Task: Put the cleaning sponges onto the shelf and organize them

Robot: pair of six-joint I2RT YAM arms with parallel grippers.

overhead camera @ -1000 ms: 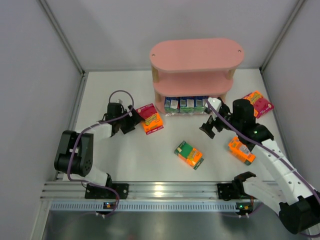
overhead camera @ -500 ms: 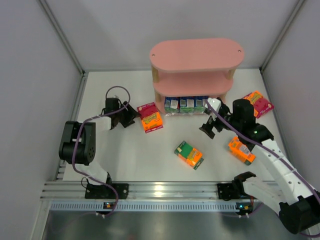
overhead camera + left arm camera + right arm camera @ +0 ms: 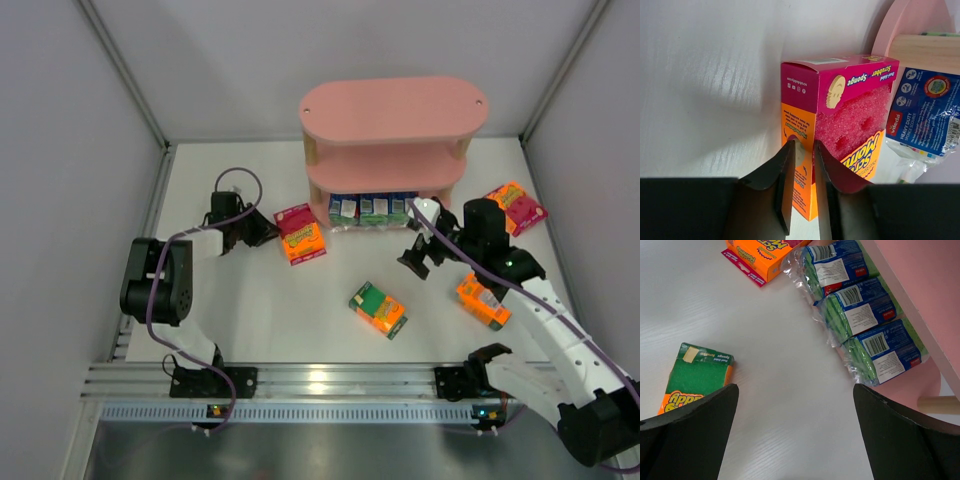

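Note:
An orange-and-magenta sponge pack (image 3: 301, 235) (image 3: 850, 115) lies left of the pink shelf (image 3: 392, 110). My left gripper (image 3: 268, 233) (image 3: 804, 142) sits at the pack's orange side face with only a narrow slit between its jaws. Whether the tips touch the pack I cannot tell. Several blue-and-green wrapped sponges (image 3: 372, 209) (image 3: 860, 315) stand in a row on the shelf's bottom tier. My right gripper (image 3: 420, 235) (image 3: 795, 390) hangs wide open over bare table in front of that row. A green-and-orange pack (image 3: 378, 308) (image 3: 697, 377) lies mid-table.
An orange pack (image 3: 483, 301) lies by the right arm, and a magenta-and-orange pack (image 3: 517, 207) lies right of the shelf. Grey walls close in the table on three sides. The shelf's upper tiers carry nothing visible.
The left gripper narrowed from wide open to a slit, backed off the orange-and-magenta pack, then came up to its side again. The right arm stayed put.

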